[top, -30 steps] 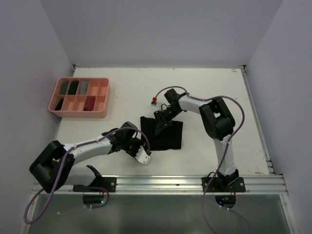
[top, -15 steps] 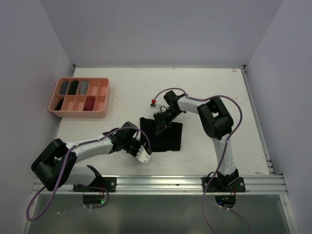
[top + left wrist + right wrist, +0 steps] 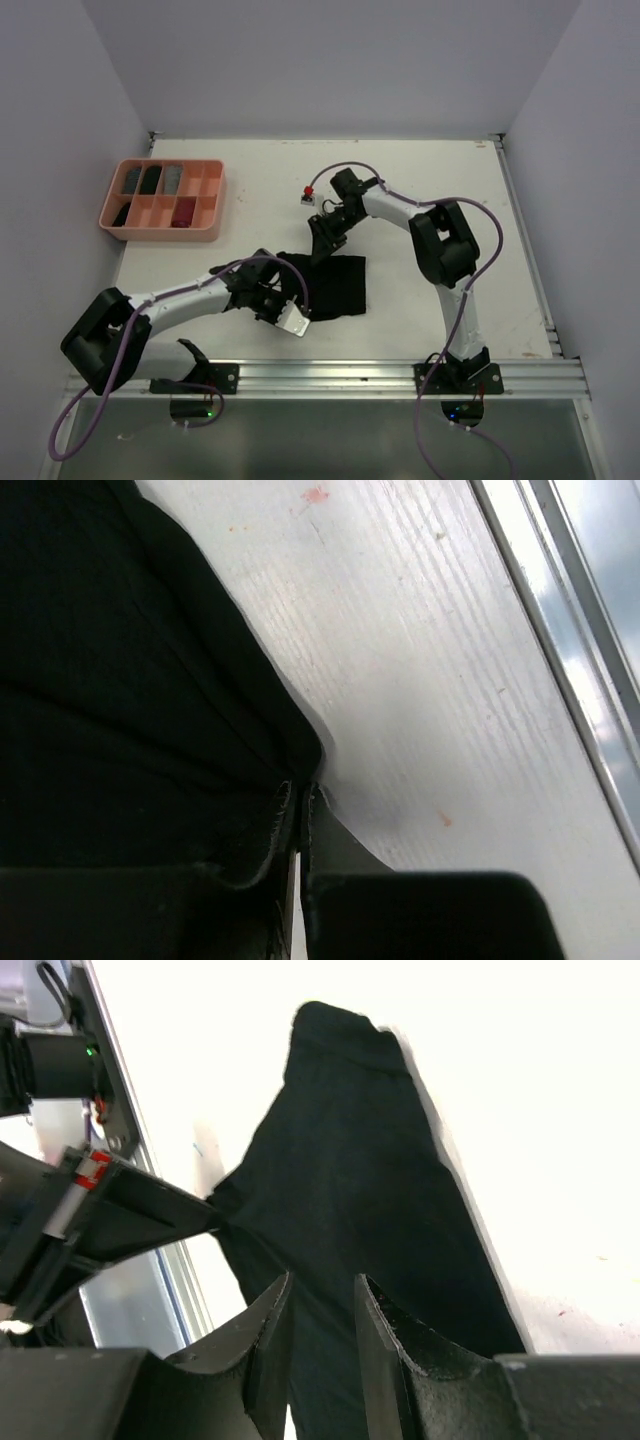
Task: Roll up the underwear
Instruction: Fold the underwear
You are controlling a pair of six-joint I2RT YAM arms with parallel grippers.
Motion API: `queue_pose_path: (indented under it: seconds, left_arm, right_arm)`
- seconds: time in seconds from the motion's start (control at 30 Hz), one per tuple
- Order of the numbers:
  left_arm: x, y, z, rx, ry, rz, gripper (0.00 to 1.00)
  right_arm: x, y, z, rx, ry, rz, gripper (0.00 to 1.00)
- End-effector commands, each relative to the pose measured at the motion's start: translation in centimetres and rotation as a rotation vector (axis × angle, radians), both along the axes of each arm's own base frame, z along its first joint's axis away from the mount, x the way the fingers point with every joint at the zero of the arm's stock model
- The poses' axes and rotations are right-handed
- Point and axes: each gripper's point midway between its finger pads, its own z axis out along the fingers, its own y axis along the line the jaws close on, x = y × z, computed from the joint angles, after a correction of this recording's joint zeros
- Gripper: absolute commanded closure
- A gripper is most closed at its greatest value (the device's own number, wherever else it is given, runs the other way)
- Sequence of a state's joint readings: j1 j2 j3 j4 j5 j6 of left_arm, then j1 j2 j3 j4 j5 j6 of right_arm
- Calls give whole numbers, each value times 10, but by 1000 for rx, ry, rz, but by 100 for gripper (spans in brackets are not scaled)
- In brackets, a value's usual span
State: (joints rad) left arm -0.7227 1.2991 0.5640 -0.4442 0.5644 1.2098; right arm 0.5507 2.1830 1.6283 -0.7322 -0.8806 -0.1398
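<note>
Bright even light, blown-out right-wrist whites.

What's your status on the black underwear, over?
Left gripper shut on near corner of black underwear. Right gripper part open over its far corner. Pink compartment tray off left, nothing in the way.

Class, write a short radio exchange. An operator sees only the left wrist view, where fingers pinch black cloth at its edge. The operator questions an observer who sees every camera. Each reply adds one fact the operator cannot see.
Operator: My left fingers pinch the black underwear. Where is the other arm?
Observer: The right fingers are open over the same garment at its far edge, outside your frame.
Operator: Does the cloth lie flat?
Observer: Mostly. It lies on the table beneath the right fingers.
Operator: Anything else nearby?
Observer: A pink tray sits at the far left, apart from the cloth.
</note>
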Motion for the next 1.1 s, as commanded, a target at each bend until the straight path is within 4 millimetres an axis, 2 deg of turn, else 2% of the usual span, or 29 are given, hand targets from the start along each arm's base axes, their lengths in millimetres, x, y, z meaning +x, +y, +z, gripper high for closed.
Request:
queue_pose_path:
  seconds: [0.0,0.03,0.07,0.1,0.2,0.23,0.33,0.43,0.5,0.53,0.57,0.6,0.63,0.67,0.7,0.73,0.77,0.8,0.83,0.87,0.9,0.93,0.97,1.0,1.03,1.07]
  left_arm:
    - [-6,-12,16,-36,85,21,95]
    - [-4,-11,16,-29,77,30,85]
    - [-2,-11,16,-22,73,48,71]
    - [2,-10,17,-21,57,59,68]
    - [11,-9,32,-42,-2,75,65]
    - [16,-13,43,-72,-36,79,65]
    - [23,-20,58,-101,-54,92,65]
    - [18,-16,48,-51,-4,86,64]
    - [21,-16,44,-43,0,100,63]
    - [23,-19,47,-51,-1,104,62]
    - [25,-19,51,-60,3,114,61]
    - [27,-21,56,-78,14,127,60]
    - [29,-28,68,-121,50,141,59]
    - [31,-29,73,-137,73,151,56]
    - [36,-26,77,-146,102,191,55]
    - [40,-32,84,-171,169,253,55]
    - [46,-34,88,-192,209,298,55]
    - [68,-34,101,-245,220,369,55]
    - [72,-36,99,-254,339,451,55]
    - [90,-30,103,-284,376,518,55]
    - [101,-32,112,-311,413,552,55]
    - [103,-36,106,-307,530,610,54]
    - [113,-38,108,-329,557,646,54]
    - [118,-42,110,-344,595,672,53]
    - [117,-49,108,-340,706,736,52]
    - [126,-55,112,-380,714,740,52]
  right_arm:
    - [-11,-4,-15,-19,31,31,66]
    - [-14,-5,-20,-21,51,34,66]
    - [-15,-6,-19,-25,57,36,66]
    - [-15,-7,-16,-22,51,36,66]
    - [-10,-15,5,2,4,19,66]
    - [-5,-17,17,16,-25,9,67]
    - [-6,-23,28,9,-55,26,66]
    - [-18,-31,32,9,-55,57,65]
    - [-27,-42,41,-12,-74,92,58]
    - [-28,-53,37,-33,-129,143,55]
    - [-32,-66,50,-42,-174,161,53]
    - [-32,-78,51,-58,-217,175,50]
    - [-30,-100,43,-82,-259,189,49]
    - [-33,-112,48,-88,-288,201,47]
    - [-37,-122,60,-76,-342,228,46]
    - [-47,-133,57,-65,-393,294,46]
    - [-46,-141,57,-80,-452,313,47]
    - [-50,-145,71,-68,-563,332,47]
    - [-63,-153,57,-74,-588,370,48]
    - [-55,-152,56,-70,-679,375,48]
    - [-57,-154,57,-72,-734,395,50]
    - [-70,-154,52,-72,-787,454,51]
    - [-60,-153,51,-116,-880,469,51]
    - [-62,-150,49,-126,-915,489,51]
    - [-75,-139,47,-116,-951,550,50]
    - [-69,-128,49,-120,-1014,558,50]
